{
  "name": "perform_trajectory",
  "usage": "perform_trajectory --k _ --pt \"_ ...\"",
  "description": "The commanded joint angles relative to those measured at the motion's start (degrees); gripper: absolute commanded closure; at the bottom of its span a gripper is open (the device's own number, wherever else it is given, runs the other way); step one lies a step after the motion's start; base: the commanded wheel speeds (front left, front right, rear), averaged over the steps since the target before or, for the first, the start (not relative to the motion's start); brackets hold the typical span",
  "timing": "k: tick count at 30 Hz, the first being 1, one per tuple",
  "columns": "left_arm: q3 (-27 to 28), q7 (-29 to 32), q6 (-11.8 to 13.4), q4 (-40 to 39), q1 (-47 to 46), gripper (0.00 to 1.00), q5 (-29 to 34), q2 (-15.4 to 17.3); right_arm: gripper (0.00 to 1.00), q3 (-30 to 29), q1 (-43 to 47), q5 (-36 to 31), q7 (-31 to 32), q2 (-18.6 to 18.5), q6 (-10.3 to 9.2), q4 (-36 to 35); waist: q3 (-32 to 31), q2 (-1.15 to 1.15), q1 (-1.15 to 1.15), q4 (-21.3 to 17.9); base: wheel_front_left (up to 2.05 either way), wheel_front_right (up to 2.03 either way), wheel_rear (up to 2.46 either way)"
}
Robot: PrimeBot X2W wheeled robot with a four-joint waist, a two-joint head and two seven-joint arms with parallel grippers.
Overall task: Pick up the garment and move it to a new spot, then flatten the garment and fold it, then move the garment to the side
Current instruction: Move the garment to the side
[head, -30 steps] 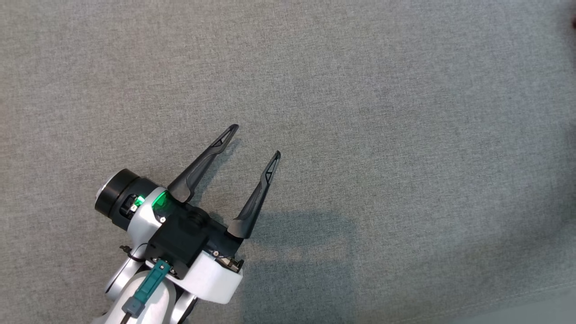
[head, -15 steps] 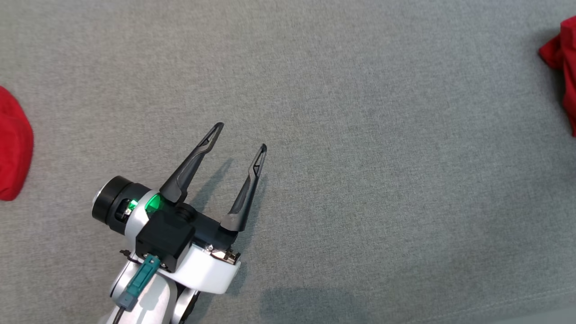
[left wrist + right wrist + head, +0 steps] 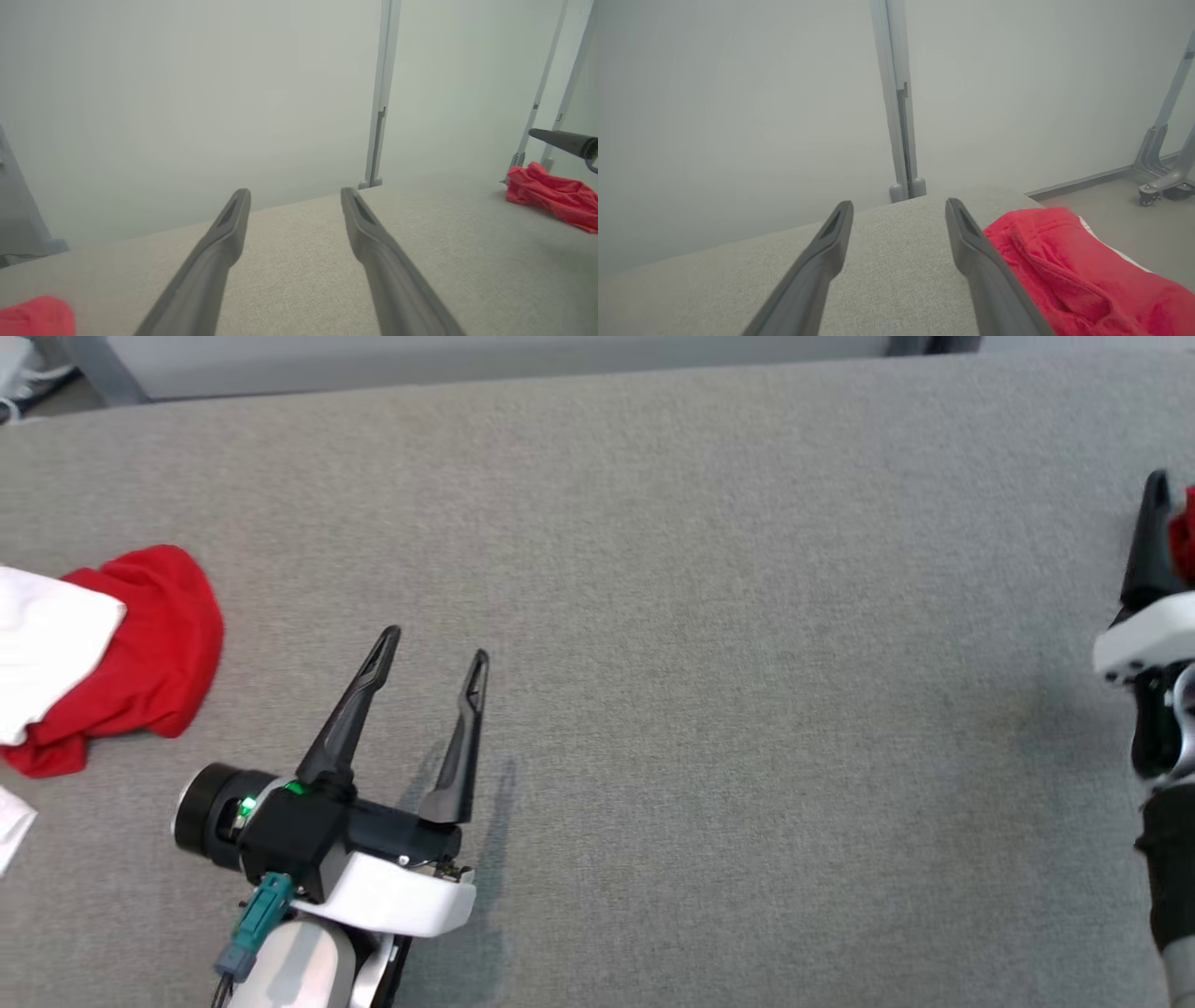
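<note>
Grey woven tabletop (image 3: 747,616) before a pale wall (image 3: 738,93) and grey post (image 3: 896,116). Red garment (image 3: 1045,261) lies at the tabletop's right edge, just beside the right gripper (image 3: 899,205), fingers wide, empty. Left gripper (image 3: 436,646) likewise wide.

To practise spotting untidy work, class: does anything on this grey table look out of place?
Yes. A red garment lies crumpled at the left end of the table, partly under a white cloth, neither flat nor folded. A second red garment is bunched beside the open right pincer, near the table's edge.
</note>
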Motion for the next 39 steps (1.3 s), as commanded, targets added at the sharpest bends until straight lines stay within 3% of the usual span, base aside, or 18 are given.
perform_trajectory --k 1,9,15,25,39 --pt "2.45 -0.43 0.86 -0.68 0.09 0.0 -0.71 0.39 0.0 1.63 1.85 -0.3 -0.58 -0.37 0.23 -2.57 -2.21 0.0 0.0 1.98 0.0 0.0 0.0" --pt "4.53 -1.62 1.92 3.24 1.9 0.0 -2.36 0.13 0.0 8.43 11.49 0.73 -0.59 1.01 0.23 -12.2 -7.89 0.0 0.0 5.25 0.0 0.0 0.0" --pt "5.27 -2.04 1.1 5.81 4.18 0.0 -3.86 -0.3 0.0 14.03 19.32 2.55 -0.59 1.65 0.23 -20.05 -12.37 0.0 0.0 6.56 0.0 0.0 0.0" --pt "6.36 -2.11 0.45 6.68 8.49 0.0 -3.05 -1.21 0.0 15.72 32.55 3.55 -0.59 3.46 0.23 -32.64 -17.59 0.0 0.0 7.69 0.0 0.0 0.0" --pt "8.94 -2.12 -0.56 6.5 13.39 0.0 -1.04 -2.29 0.0 16.56 41.08 3.92 -0.59 4.42 0.23 -36.48 -21.35 0.0 0.0 7.41 0.0 0.0 0.0"
